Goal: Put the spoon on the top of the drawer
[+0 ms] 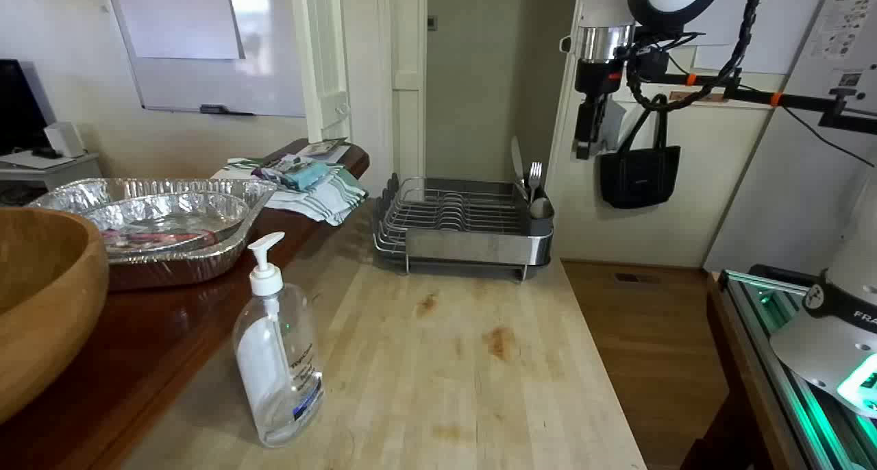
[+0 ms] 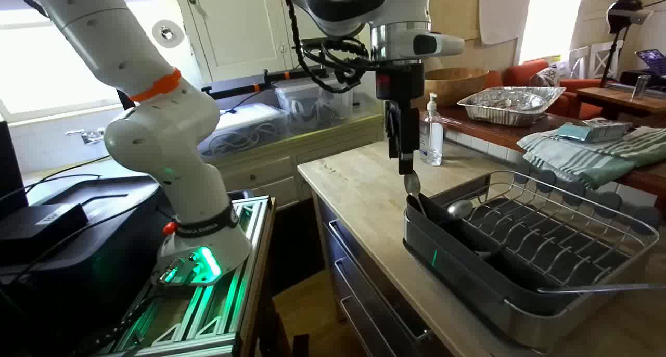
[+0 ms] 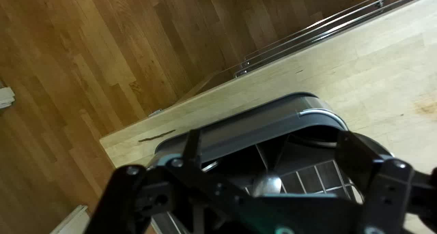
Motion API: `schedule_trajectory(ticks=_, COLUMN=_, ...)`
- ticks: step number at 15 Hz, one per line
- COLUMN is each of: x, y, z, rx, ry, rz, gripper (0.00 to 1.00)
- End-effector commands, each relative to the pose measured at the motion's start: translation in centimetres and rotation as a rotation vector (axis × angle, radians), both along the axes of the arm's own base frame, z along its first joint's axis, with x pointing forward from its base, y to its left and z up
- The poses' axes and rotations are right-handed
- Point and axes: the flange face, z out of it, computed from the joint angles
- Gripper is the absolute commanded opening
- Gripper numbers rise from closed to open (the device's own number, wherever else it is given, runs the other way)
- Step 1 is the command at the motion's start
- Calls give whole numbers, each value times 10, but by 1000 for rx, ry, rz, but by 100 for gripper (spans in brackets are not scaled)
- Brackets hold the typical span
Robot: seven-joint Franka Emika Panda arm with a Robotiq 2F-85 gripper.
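Observation:
Several pieces of cutlery stand in the dark holder of the dish rack. A greyish metal spoon point(image 2: 412, 184) stands upright at the holder's near corner. A second silver spoon point(image 2: 460, 209) leans beside it. I cannot tell which is the task's spoon. A spoon bowl also shows in the wrist view point(image 3: 268, 184), partly hidden by the gripper, and in an exterior view point(image 1: 540, 208). The wood-topped drawer unit point(image 1: 438, 367) carries the rack; its drawers point(image 2: 359, 279) are shut. My gripper point(image 2: 403, 162) hangs empty above the holder, its fingers wide apart in the wrist view point(image 3: 271, 145).
The dish rack point(image 2: 458, 273) stands on the wood top, with a fork point(image 1: 534, 175) and a knife point(image 1: 517, 158) in its holder. A clear soap pump bottle point(image 1: 281, 360) stands on the same top. Foil trays point(image 1: 171, 230) and a wooden bowl point(image 1: 48, 305) stand beside it.

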Motion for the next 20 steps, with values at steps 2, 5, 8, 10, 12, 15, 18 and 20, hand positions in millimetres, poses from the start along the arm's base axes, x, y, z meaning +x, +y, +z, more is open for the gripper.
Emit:
schedule_trajectory(ticks=2, x=0, y=0, z=0, rx=0, ry=1, rz=0, gripper=100)
schedule_trajectory(ticks=5, x=0, y=0, z=0, rx=0, ry=1, rz=0, gripper=100)
schedule_trajectory(ticks=8, x=0, y=0, z=0, rx=0, ry=1, rz=0, gripper=100)
schedule_trajectory(ticks=10, x=4, y=2, z=-5, rx=-9, ry=4, rz=-9, gripper=100)
schedule_trajectory(ticks=12, x=10, y=0, z=-9, rx=11, ry=-25, rz=-34, gripper=100)
schedule_trajectory(ticks=15, x=22, y=-5, z=-14, rx=58, ry=-114, rz=-42, gripper=100)
schedule_trajectory(ticks=18, x=34, y=-8, z=-18, rx=108, ry=-194, rz=-49, gripper=100)
schedule_trajectory(ticks=20, x=43, y=-12, z=-29, rx=133, ry=-201, rz=-51, gripper=100)
